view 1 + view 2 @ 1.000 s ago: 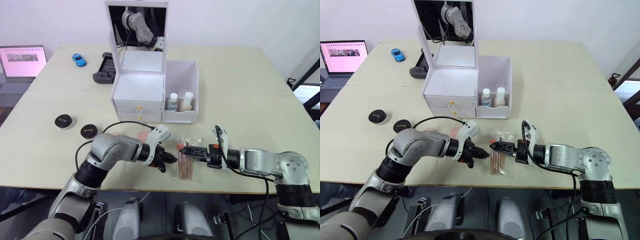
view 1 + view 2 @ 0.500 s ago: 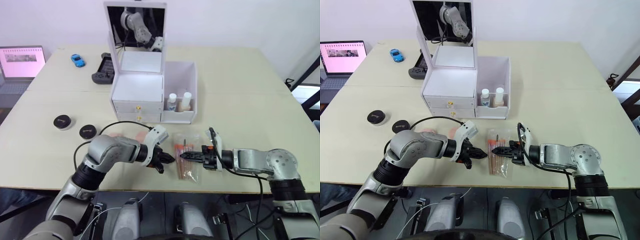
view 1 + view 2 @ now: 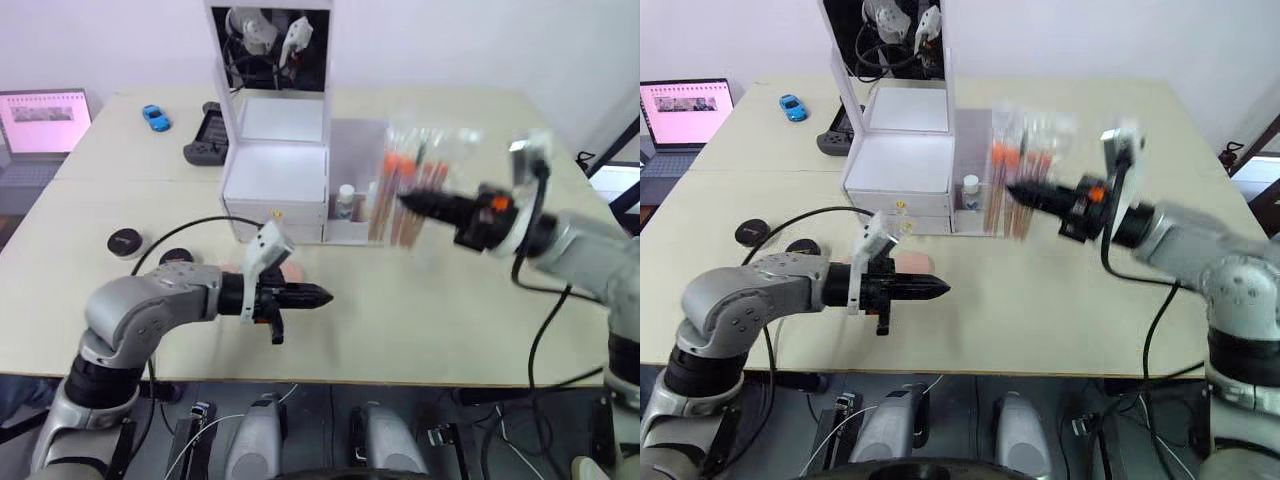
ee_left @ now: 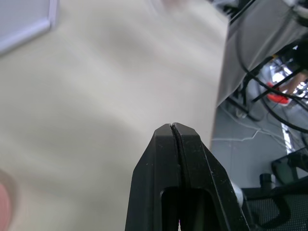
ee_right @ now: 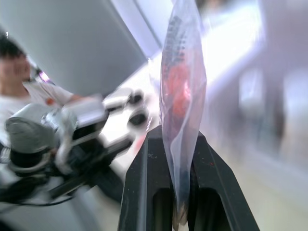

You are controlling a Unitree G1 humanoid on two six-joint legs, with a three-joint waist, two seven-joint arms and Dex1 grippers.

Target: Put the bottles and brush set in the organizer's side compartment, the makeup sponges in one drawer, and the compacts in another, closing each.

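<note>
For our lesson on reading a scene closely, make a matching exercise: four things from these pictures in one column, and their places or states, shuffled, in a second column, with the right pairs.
Things:
1. brush set
2. left gripper
3. bottles
4. toy car

Places or states:
A. standing in the organizer's side compartment
B. shut, holding nothing, raised over the table
C. far side of the table, near the laptop
D. held in the air by the right gripper

Pairs: 1-D, 2-B, 3-A, 4-C

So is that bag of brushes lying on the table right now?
No, the right claw holds the brush bag up in the air beside the organizer.
</note>
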